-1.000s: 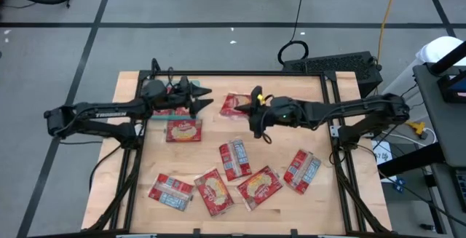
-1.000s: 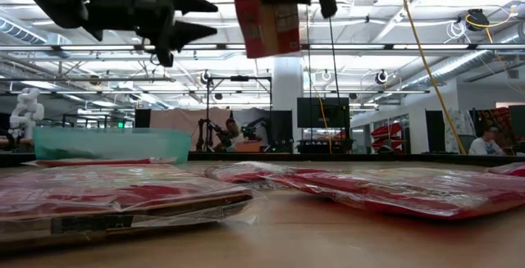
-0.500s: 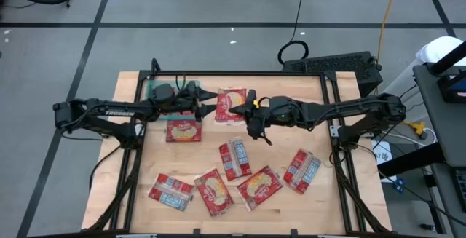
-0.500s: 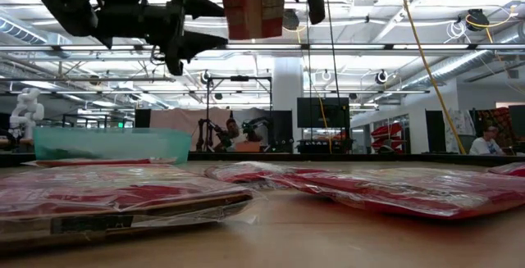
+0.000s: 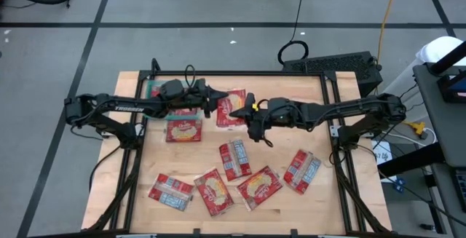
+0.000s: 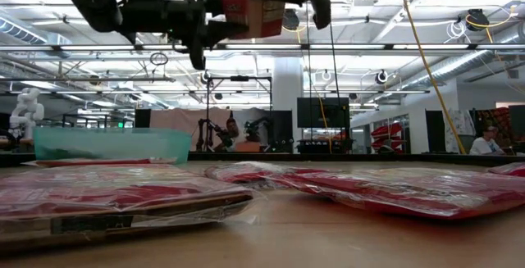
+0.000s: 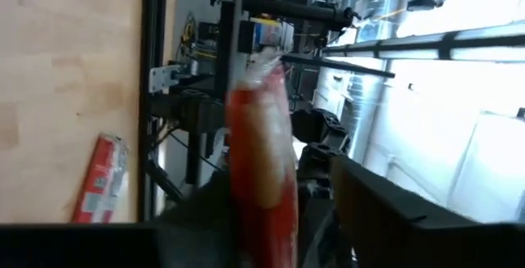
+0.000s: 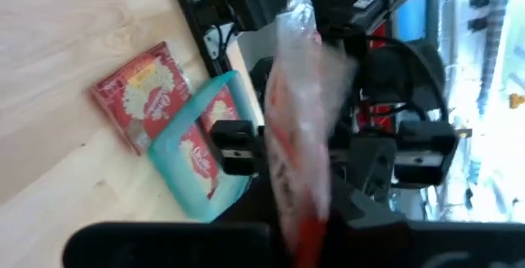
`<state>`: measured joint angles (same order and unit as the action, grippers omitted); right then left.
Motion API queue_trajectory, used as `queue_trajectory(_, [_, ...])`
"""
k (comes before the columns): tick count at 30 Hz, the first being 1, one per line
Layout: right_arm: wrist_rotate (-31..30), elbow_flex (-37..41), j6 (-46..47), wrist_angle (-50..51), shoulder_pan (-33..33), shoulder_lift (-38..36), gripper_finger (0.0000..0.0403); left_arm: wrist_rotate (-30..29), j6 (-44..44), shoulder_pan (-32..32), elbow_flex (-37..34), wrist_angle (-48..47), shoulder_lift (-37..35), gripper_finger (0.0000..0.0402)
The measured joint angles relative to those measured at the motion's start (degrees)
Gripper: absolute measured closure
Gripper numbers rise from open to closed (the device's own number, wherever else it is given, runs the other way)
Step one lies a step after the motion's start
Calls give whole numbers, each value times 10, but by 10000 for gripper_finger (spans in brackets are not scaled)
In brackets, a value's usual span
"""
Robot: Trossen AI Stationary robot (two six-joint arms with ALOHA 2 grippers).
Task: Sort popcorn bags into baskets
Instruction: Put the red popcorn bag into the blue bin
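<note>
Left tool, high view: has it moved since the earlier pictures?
Yes. The left tool has moved right from above the basket, reaching the bag held by the right tool.

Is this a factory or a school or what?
Probably a robotics lab or workshop. Two robot arms work over a wooden table, ceiling pipes are bare, and more robot arms stand across the open room, where a person sits.
</note>
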<state>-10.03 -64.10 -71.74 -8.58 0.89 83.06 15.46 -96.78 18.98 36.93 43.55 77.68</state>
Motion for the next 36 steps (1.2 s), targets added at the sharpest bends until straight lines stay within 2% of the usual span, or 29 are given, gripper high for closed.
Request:
queue_trajectory(5, [-5, 0, 64, 30, 0, -1, 348, 44, 25, 15, 0, -2, 1, 371])
queue_trajectory(6, [-5, 0, 81, 32, 0, -1, 339, 50, 25, 19, 0, -2, 1, 381])
queue_trajectory(9, [-11, 0, 137, 33, 3, -1, 310, 73, 33, 41, 0, -1, 0, 376])
queue_trajectory(17, [-111, 0, 352, 57, 11, -2, 249, 169, 73, 152, 0, 4, -32, 383])
queue_trajectory(27, [-100, 1, 712, 85, -6, -28, 239, 317, 100, 265, 0, 7, -92, 383])
queue_trajectory(30, [-26, 1, 904, 78, -51, -51, 239, 368, 108, 280, 0, 5, -102, 383])
queue_trajectory(33, [114, 0, 1138, 58, -118, -56, 239, 380, 129, 282, 0, 1, -103, 379])
queue_trajectory(36, [226, 0, 1322, 10, -167, -33, 239, 380, 179, 282, 0, -20, -102, 379])
